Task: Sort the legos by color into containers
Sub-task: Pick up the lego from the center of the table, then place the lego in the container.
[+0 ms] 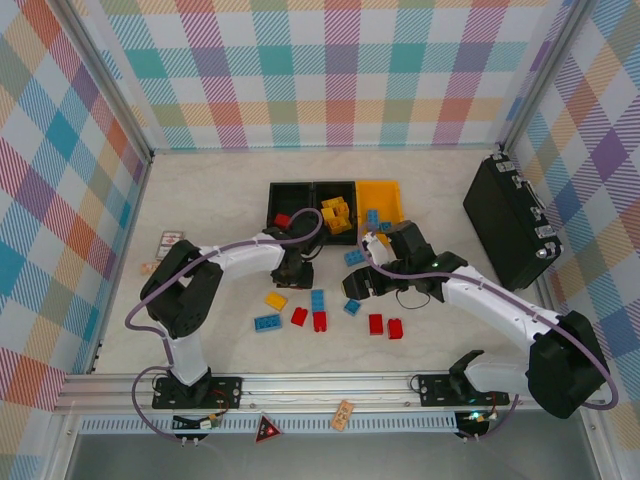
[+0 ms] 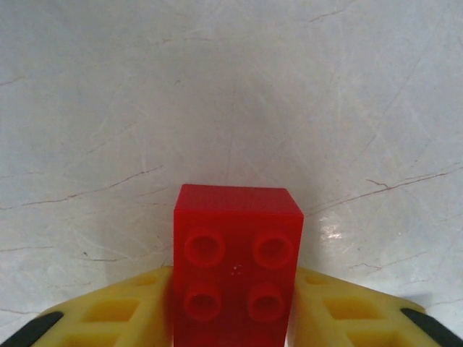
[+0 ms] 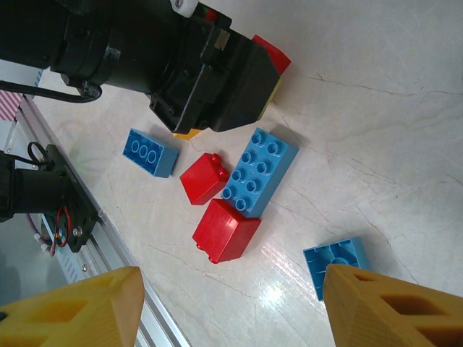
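Observation:
A red lego (image 2: 237,267) stands studs-up between my left gripper's (image 2: 235,307) yellow fingers (image 2: 119,311), which press on both its sides, just above the pale table. That left gripper (image 1: 295,267) hangs in front of the two black containers (image 1: 272,190) and the yellow-orange container (image 1: 378,187). My right gripper (image 3: 231,289) is open and wide, high over the table, with a small blue lego (image 3: 331,258) showing beside its right finger (image 3: 383,307). A long blue lego (image 3: 258,172) and two red legos (image 3: 226,230) lie ahead of it. In the top view the right gripper (image 1: 358,284) sits right of the left one.
Loose legos lie along the near table: yellow (image 1: 276,300), blue (image 1: 267,322), red (image 1: 376,324). Yellow legos (image 1: 336,215) fill the middle bin, blue ones (image 1: 372,218) the orange bin. A large black case (image 1: 510,220) stands at right. Printed cards (image 1: 171,240) lie at left.

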Tool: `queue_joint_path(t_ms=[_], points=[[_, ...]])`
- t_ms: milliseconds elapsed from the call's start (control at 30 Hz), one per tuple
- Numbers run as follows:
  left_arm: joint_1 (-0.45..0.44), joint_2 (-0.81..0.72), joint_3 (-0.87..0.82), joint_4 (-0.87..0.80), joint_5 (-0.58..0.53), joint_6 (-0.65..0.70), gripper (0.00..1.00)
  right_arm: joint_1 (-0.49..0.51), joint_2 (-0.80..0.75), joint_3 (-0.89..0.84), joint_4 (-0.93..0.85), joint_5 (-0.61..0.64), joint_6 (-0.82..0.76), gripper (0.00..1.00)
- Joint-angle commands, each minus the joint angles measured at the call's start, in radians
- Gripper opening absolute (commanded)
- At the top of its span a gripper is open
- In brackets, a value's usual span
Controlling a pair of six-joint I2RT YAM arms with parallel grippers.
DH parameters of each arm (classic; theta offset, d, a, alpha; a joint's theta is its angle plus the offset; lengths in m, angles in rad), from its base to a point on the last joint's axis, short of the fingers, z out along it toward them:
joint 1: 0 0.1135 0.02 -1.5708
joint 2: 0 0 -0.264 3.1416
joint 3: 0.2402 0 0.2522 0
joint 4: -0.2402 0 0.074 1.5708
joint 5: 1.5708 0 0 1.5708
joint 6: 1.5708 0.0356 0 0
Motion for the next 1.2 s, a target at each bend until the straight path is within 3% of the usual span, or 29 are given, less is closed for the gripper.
queue_joint_path(t_ms=[0, 167, 400, 600, 1167], points=[[-0.009, 0.010, 0.016, -0.036, -0.027, 0.008, 0.30, 0.005, -0.002, -0.018, 0.026, -0.019, 0.005, 0.67], [-0.009, -0.004, 0.026, -0.054, -0.039, 0.014, 0.22, 0.005, -0.002, -0.018, 0.029, -0.021, 0.008, 0.67], [0.001, -0.060, 0.109, -0.109, -0.069, 0.054, 0.22, 0.006, -0.015, -0.018, 0.053, -0.023, 0.031, 0.67], [0.033, -0.063, 0.225, -0.106, -0.094, 0.069, 0.23, 0.005, -0.001, 0.004, 0.065, 0.045, 0.090, 0.67], [0.155, 0.142, 0.522, -0.143, -0.132, 0.110, 0.23, 0.006, -0.010, -0.028, 0.104, 0.048, 0.127, 0.67]])
